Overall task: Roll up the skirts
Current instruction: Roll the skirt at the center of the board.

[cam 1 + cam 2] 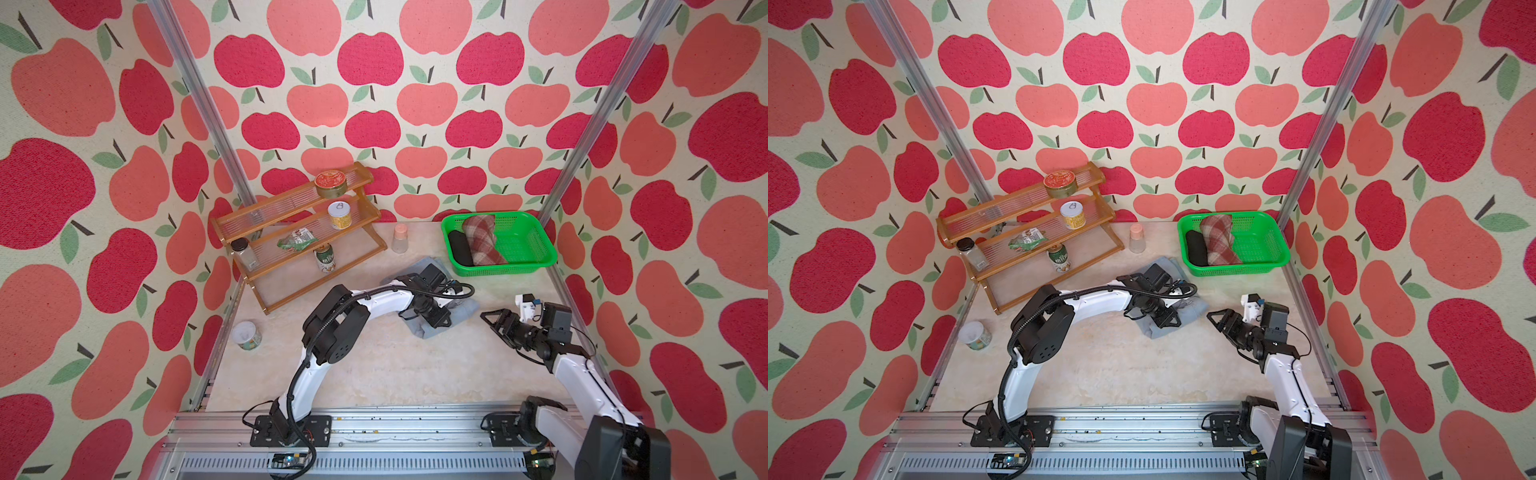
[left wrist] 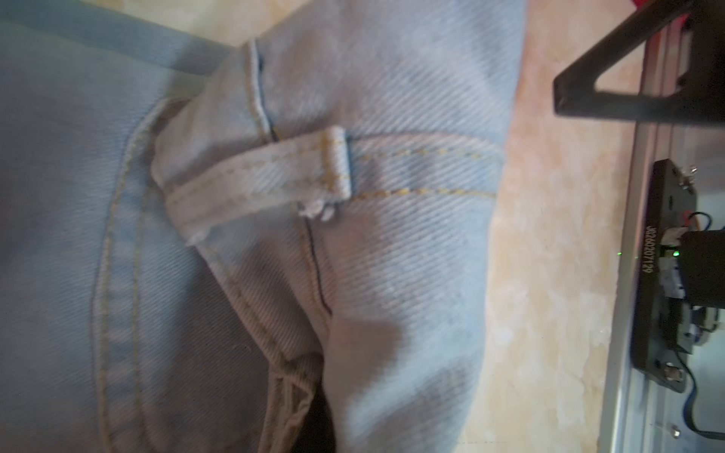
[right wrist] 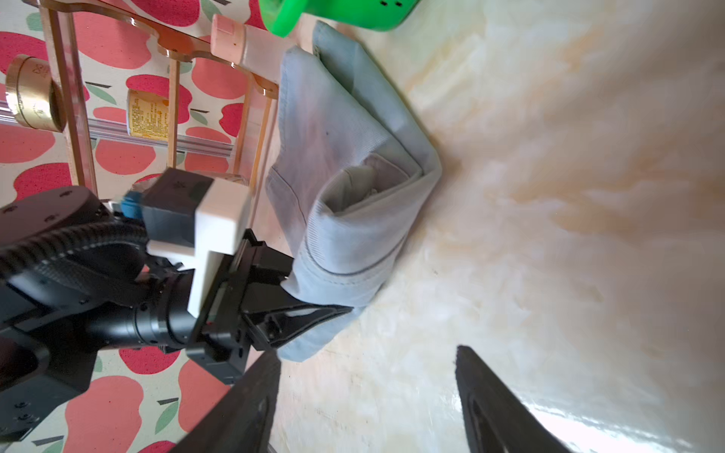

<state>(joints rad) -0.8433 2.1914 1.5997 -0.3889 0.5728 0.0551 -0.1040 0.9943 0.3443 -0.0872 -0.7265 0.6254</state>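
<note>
The light blue denim skirt (image 1: 428,331) (image 1: 1158,331) lies partly rolled in the middle of the table, and its open roll end faces the right wrist view (image 3: 353,219). My left gripper (image 1: 436,320) (image 1: 1165,318) (image 3: 317,292) is shut on the near edge of that roll. Denim (image 2: 392,235) fills the left wrist view and hides the jaws there. My right gripper (image 1: 492,326) (image 1: 1219,322) (image 3: 367,353) stands open and empty just right of the skirt, not touching it. The black skirt (image 1: 460,248) and the plaid skirt (image 1: 482,241) lie rolled in the green basket (image 1: 536,245).
A wooden shelf rack (image 1: 299,232) with cans and jars stands at the back left. A small pink-capped bottle (image 1: 400,239) stands between the rack and the basket. A lidded cup (image 1: 246,336) sits near the left wall. An aluminium rail (image 1: 374,419) runs along the front edge.
</note>
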